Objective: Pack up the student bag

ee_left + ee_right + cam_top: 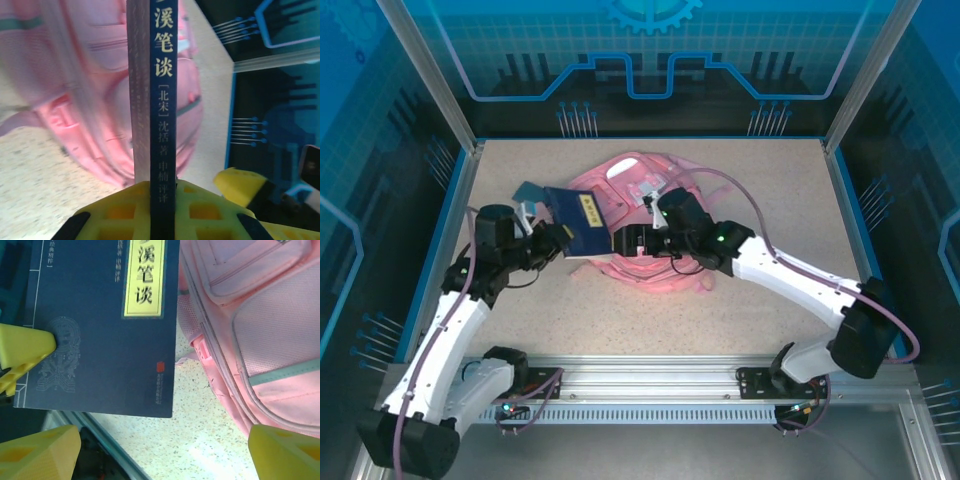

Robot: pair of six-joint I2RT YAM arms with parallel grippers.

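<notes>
Risk: slip, thin grip | left hand point(162, 200) pinching dark blue flat paperback book point(582, 222) | right hand point(160, 455) spread, empty | book may snag on pink soft fabric backpack point(270, 325), centre frame

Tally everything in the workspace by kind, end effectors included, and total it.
Pink soft fabric backpack: 1
Dark blue flat book with yellow title label: 1
Slate-blue flat item behind it, perhaps another book: 1
Left end effector and right end effector, yellow-fingered: 2
Total: 5
</notes>
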